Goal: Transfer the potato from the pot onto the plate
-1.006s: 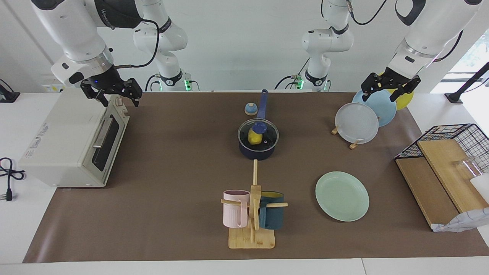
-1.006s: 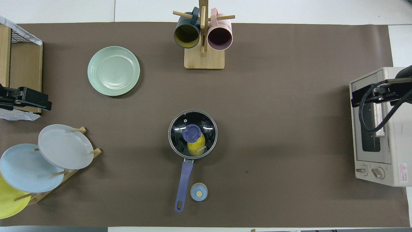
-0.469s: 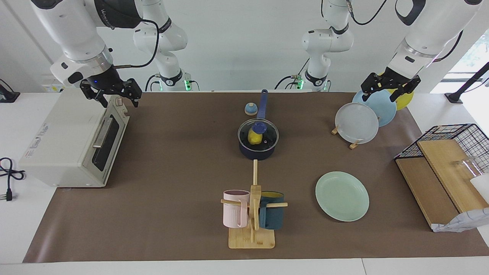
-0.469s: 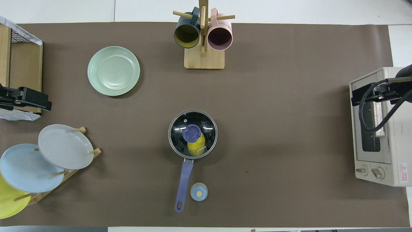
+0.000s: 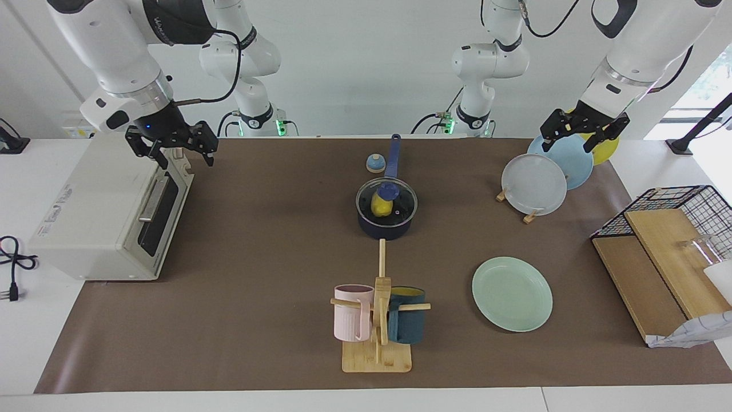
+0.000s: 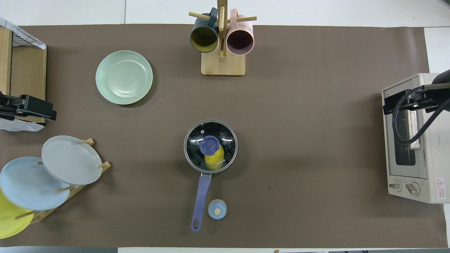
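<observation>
Potato lidded in pot; both tools raised at the surface's ends.

Your right tool (image 5: pixel 171 150) hangs fingers spread over the toaster oven (image 5: pixel 108 212), your left tool (image 5: pixel 584 133) likewise near the plate rack (image 5: pixel 529 214). The potato (image 5: pixel 381 205) sits in the pot (image 5: pixel 386 212) midway between them, under the glass lid (image 5: pixel 386 200). The plate (image 5: pixel 512 293) lies farther out, toward the left arm's end.

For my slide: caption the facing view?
Potato in the lidded pot; mint plate waits; both grippers raised.
</observation>
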You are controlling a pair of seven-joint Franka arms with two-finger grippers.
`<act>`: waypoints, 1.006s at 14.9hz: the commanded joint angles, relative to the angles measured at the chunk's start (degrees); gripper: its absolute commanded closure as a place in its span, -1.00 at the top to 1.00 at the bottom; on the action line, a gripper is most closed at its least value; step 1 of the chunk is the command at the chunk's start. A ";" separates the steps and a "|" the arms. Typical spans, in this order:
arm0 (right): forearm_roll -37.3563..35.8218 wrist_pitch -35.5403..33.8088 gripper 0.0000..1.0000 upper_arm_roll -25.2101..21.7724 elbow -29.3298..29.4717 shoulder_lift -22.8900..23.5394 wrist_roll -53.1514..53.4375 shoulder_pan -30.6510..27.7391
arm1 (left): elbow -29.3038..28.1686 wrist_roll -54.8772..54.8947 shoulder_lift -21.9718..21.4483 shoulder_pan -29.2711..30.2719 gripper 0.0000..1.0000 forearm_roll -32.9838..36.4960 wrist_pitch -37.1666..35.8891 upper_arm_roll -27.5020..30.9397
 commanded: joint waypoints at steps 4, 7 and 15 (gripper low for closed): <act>1.64 1.26 1.00 7.13 7.16 10.06 6.49 3.04 | -1.45 -0.32 -1.18 -0.55 1.00 0.94 -0.13 -0.12; 1.37 2.93 1.00 7.67 12.24 14.54 12.66 9.63 | -1.45 -0.32 -1.18 -0.11 1.00 0.94 -0.22 -0.12; -1.26 14.96 1.00 7.93 8.06 17.45 31.12 25.80 | -1.62 -0.50 -1.26 -0.20 1.00 0.94 -0.13 -0.12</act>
